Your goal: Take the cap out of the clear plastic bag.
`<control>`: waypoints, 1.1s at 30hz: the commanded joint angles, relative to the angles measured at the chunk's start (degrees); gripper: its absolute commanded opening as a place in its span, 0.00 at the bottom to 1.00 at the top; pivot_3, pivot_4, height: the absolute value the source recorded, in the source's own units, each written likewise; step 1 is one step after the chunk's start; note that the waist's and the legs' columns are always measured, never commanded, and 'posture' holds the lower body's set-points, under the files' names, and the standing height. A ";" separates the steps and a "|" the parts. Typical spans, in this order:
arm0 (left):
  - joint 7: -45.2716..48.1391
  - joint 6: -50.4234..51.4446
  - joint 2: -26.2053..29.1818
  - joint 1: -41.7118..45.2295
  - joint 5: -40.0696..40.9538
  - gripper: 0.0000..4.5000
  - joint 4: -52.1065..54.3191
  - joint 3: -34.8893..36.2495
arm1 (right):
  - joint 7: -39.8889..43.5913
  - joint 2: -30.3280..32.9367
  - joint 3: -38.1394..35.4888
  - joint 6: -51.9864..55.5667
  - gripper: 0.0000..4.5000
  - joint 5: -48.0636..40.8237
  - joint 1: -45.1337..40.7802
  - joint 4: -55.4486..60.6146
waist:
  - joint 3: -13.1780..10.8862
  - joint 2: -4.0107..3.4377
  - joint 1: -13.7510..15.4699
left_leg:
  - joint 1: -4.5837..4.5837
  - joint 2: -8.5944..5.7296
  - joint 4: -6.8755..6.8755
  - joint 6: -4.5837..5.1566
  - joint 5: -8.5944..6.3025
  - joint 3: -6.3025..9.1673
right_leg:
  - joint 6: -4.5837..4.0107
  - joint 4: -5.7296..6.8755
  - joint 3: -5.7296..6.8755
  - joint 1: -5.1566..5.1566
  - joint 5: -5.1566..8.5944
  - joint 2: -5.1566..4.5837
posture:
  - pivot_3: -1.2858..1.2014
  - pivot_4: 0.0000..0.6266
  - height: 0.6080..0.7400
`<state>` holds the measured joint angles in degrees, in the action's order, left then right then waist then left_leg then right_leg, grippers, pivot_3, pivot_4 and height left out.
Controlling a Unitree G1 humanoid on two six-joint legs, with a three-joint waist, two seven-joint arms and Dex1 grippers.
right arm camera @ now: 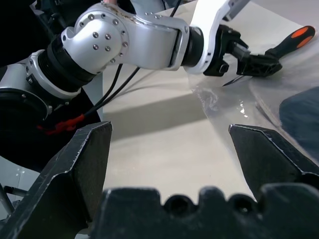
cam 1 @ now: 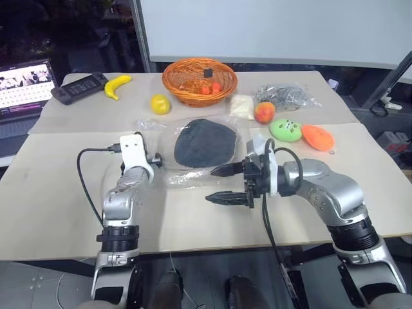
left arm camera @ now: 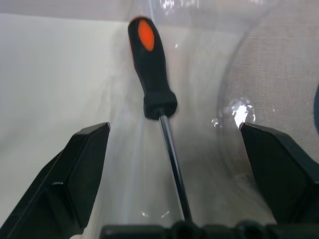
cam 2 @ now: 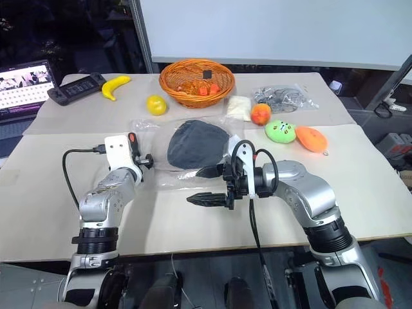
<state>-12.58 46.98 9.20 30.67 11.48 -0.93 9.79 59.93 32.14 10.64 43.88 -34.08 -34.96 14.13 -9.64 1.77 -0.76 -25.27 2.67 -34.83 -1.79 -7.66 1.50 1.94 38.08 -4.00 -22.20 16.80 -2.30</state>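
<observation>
- Nearest, the right end effector point(cam 1: 221, 185) hovers with its two black fingers spread wide and nothing between them, just off the near edge of the clear crinkly plastic bag point(cam 1: 168, 175).
- The left end effector point(cam 1: 157, 159), equally wide and empty, sits at the bag's left edge beside one black-and-orange screwdriver point(left arm camera: 149, 69).
- One soft flat cap point(cam 1: 205, 142), dark grey lining up, lies inside the bag in the middle of the pale surface point(cam 1: 58, 199).
- Both should be light and limp. The film looks slippery, so pinching a loose bag edge with one end effector and the cap's rim with the other seems best.
- Farther: one yellow banana point(cam 1: 116, 85), one orange wicker basket point(cam 1: 199, 81), one smaller clear bag point(cam 1: 286, 96).
</observation>
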 commanded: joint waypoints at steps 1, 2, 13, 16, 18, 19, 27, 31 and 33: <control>0.78 2.20 -0.42 -0.79 -1.28 1.00 -2.90 -0.80 | 0.07 0.48 -1.77 -0.34 0.99 -0.89 -0.77 1.65 | 0.00 0.00 0.00 | 0.00 0.00 0.00 0.00 0.00 0.01 | 0.00 0.00 0.00 0.00 0.00 0.00 | 0.52 0.24 1.00; 0.91 2.65 -0.52 -0.93 -1.34 1.00 -3.19 -0.58 | -0.09 0.55 -1.89 -0.51 0.99 -0.68 -0.86 1.45 | 0.01 -0.01 0.00 | 0.00 0.00 0.00 0.00 0.00 0.01 | 0.00 0.00 0.00 0.01 0.00 0.00 | 0.52 0.24 1.00; 1.94 3.86 -1.23 -2.75 -1.60 0.52 -2.52 0.73 | -0.30 0.60 -2.39 -0.08 1.00 -1.22 -1.00 1.79 | 0.03 -0.04 -0.21 | 0.04 0.00 -0.01 0.00 0.00 0.00 | 0.00 0.01 -0.01 0.04 0.00 0.00 | 0.52 0.24 1.00; 2.07 4.23 -1.77 -2.95 -1.57 0.29 -1.97 1.09 | -0.36 0.60 -2.34 -0.09 1.00 -1.25 -1.07 1.95 | 0.04 -0.07 -0.14 | 0.05 0.00 0.00 0.00 0.00 -0.01 | 0.00 0.01 -0.01 0.04 0.00 0.00 | 0.52 0.24 1.00; 2.07 4.51 -2.02 -3.02 -1.71 0.14 -1.64 1.30 | -0.45 0.59 -2.39 -0.01 1.00 -1.41 -1.20 2.00 | 0.04 -0.07 -0.09 | 0.05 0.00 -0.01 0.00 0.00 0.00 | 0.00 0.01 -0.01 0.04 0.00 0.00 | 0.52 0.24 1.00; 2.04 4.69 -2.25 -3.03 -1.73 0.06 -1.52 1.58 | -0.48 0.60 -2.40 -0.01 1.00 -1.45 -1.25 2.03 | 0.04 -0.07 -0.08 | 0.05 0.00 -0.01 0.00 0.00 0.00 | 0.00 0.01 -0.01 0.05 0.00 0.00 | 0.52 0.24 1.00; 2.56 3.89 -3.21 -2.76 -1.64 0.01 -1.50 3.16 | -0.83 0.62 -2.40 0.13 1.00 -1.74 -1.38 2.28 | 0.05 -0.07 -0.07 | 0.05 0.00 -0.01 0.00 0.00 0.00 | 0.01 0.01 -0.01 0.05 0.00 0.00 | 0.52 0.24 1.00; 2.32 -0.14 -3.41 -2.07 -1.39 0.01 -1.05 5.75 | -1.10 0.51 -2.27 0.04 1.00 -1.71 -1.51 2.14 | 0.05 -0.07 -0.07 | 0.05 0.00 -0.01 0.00 0.00 0.00 | 0.01 0.02 -0.01 0.05 0.00 0.00 | 0.52 0.24 1.00; 2.42 -1.09 -2.52 -2.01 -1.54 0.01 -0.57 7.03 | -1.19 0.49 -2.23 -0.03 1.00 -1.71 -1.54 2.12 | 0.05 -0.07 -0.06 | 0.05 0.00 -0.01 0.00 0.00 0.00 | 0.00 0.01 0.00 0.04 0.00 0.00 | 0.52 0.24 1.00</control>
<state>-10.13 46.52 6.13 29.33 9.49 -0.83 15.03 58.72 32.35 10.05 43.97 -35.00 -35.24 14.21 -9.59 1.71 -0.82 -25.22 2.67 -34.84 -1.79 -7.66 1.50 1.95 38.09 -4.01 -22.16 16.80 -2.30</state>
